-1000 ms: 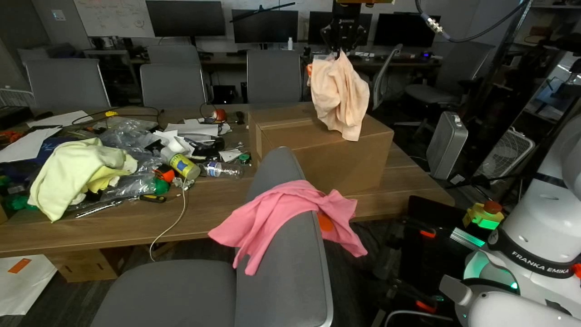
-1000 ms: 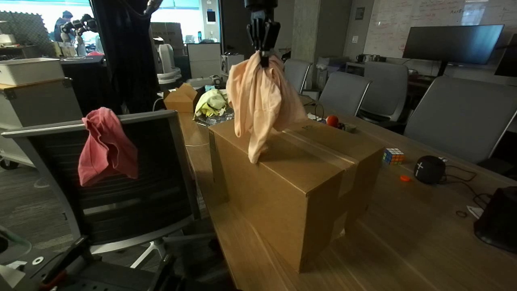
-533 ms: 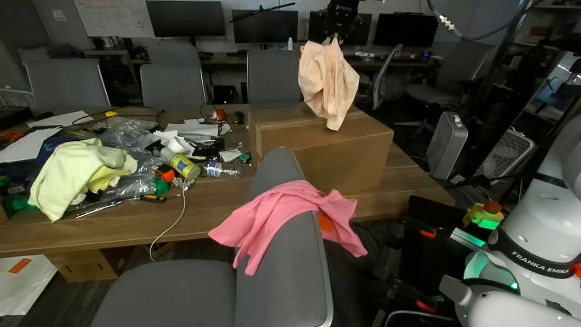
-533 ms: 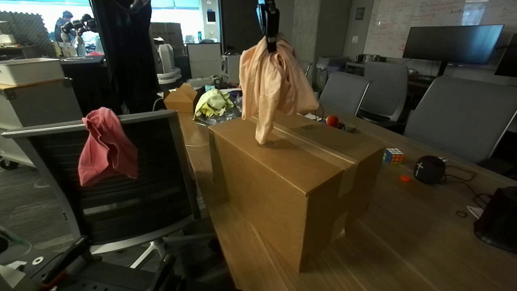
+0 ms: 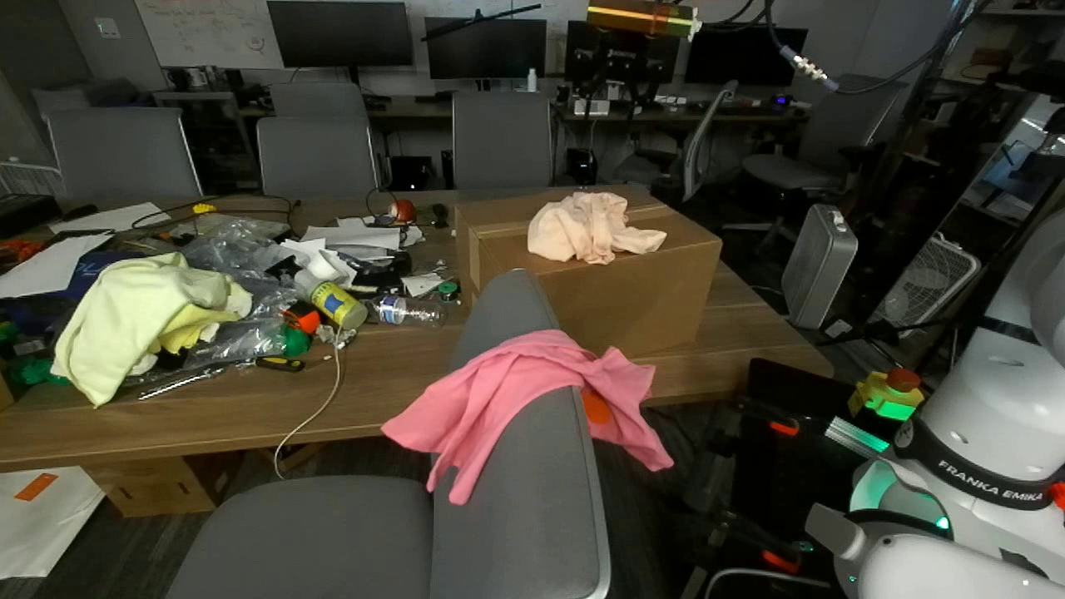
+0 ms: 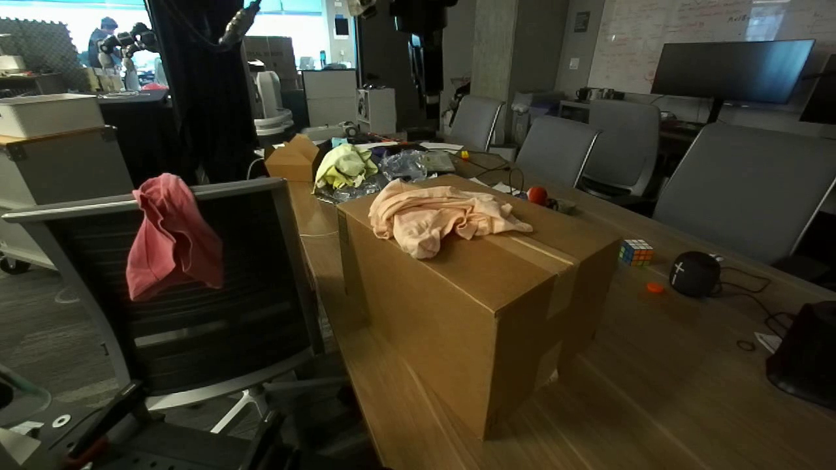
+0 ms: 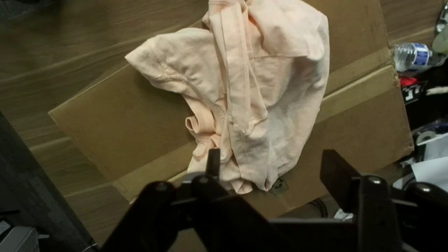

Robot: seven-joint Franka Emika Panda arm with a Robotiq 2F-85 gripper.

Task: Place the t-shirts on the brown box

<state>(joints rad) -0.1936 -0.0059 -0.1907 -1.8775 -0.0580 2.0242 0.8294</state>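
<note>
A peach t-shirt (image 5: 582,229) lies crumpled on top of the brown box (image 5: 607,308), seen in both exterior views. Above it, apart from the cloth, hangs my gripper (image 5: 611,108). In the wrist view the gripper (image 7: 271,154) stands open, its fingers (image 7: 337,175) wide apart with nothing held; the t-shirt (image 7: 287,77) rests on the box below. A pink t-shirt (image 5: 516,374) is draped over a grey chair back and also shows in an exterior view, pink t-shirt (image 6: 173,241). On the cluttered table end lies a pale yellow t-shirt (image 5: 150,308).
The box stands on a wooden table (image 5: 399,374). Left of it are a plastic bottle (image 5: 408,311), a yellow can (image 5: 337,304), papers and plastic wrap. The chair (image 5: 532,499) stands close against the table's front. A Rubik's cube (image 6: 636,252) and a speaker (image 6: 695,274) sit behind the box.
The peach t-shirt hung from the shut gripper, lifted slightly and shifted over the box. Now the gripper has opened, and the t-shirt has dropped onto the box top.
</note>
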